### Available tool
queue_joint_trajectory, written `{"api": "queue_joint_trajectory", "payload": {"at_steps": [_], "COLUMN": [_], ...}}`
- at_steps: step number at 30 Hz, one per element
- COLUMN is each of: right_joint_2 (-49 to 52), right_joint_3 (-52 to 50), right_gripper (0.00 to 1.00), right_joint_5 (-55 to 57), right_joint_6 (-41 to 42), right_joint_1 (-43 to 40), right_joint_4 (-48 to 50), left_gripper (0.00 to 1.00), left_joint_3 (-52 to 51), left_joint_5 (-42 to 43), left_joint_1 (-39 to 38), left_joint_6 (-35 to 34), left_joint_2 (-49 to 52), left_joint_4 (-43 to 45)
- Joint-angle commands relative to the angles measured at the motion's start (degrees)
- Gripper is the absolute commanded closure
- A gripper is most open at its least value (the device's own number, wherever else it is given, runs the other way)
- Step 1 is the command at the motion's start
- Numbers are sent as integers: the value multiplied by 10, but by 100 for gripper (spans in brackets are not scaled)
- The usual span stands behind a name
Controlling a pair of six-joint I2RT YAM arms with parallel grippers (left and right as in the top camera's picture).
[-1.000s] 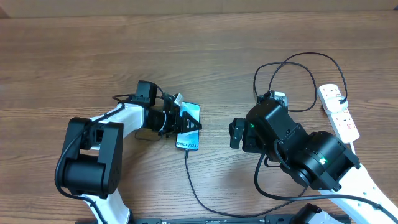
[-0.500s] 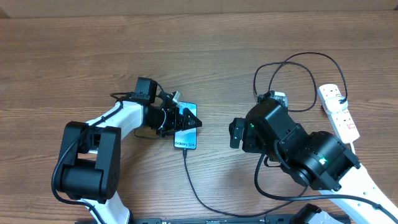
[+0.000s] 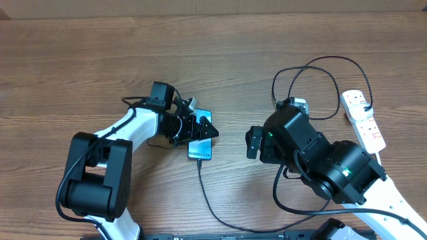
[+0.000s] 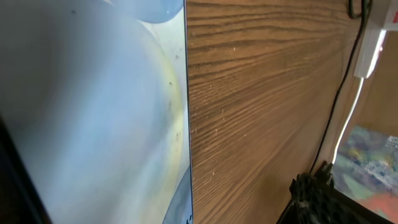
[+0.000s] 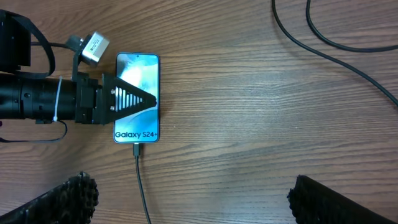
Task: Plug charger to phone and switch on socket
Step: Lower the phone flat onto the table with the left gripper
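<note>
The phone lies flat on the wood table, screen up, reading "Galaxy S24+" in the right wrist view. The charger's thin black cable runs up to the phone's bottom edge, and its plug tip sits in the port. My left gripper reaches over the phone's screen from the left, rolled on its side, with a black finger above the glass. In the left wrist view the screen fills the left half and one finger stands far right. My right gripper is open and empty, hovering right of the phone. The white socket lies at the far right.
Loose loops of the black cable lie between my right arm and the socket and cross the right wrist view. My right arm's dark body covers the table's lower right. The cable curves right near the front edge and runs under my right arm.
My left wrist has turned slightly over the phone, and the phone has turned a little with it. The right arm has not moved.
</note>
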Motion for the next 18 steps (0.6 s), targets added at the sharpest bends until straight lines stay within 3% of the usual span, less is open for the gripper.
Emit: {"api": "queue_joint_trajectory", "payload": {"at_steps": [1,11,18], "right_joint_2": [-5,-5,-5], "right_joint_3": [12,12,12], "right_gripper": [0,0,0], "right_joint_5": [8,8,8], "right_joint_6": [4,4,4], "right_joint_1": [-2,-2,-2], "right_joint_4": [5,5,4], "left_gripper": [15,15,14], "left_joint_3": [-34,-24,-24], "left_joint_5": [-187,-279,-282], "left_joint_1": [-4,-15,-16], "left_joint_6": [-20,-52,-76], "left_joint_2": [57,57,57], "left_joint_4": [-11,-62,-42]}}
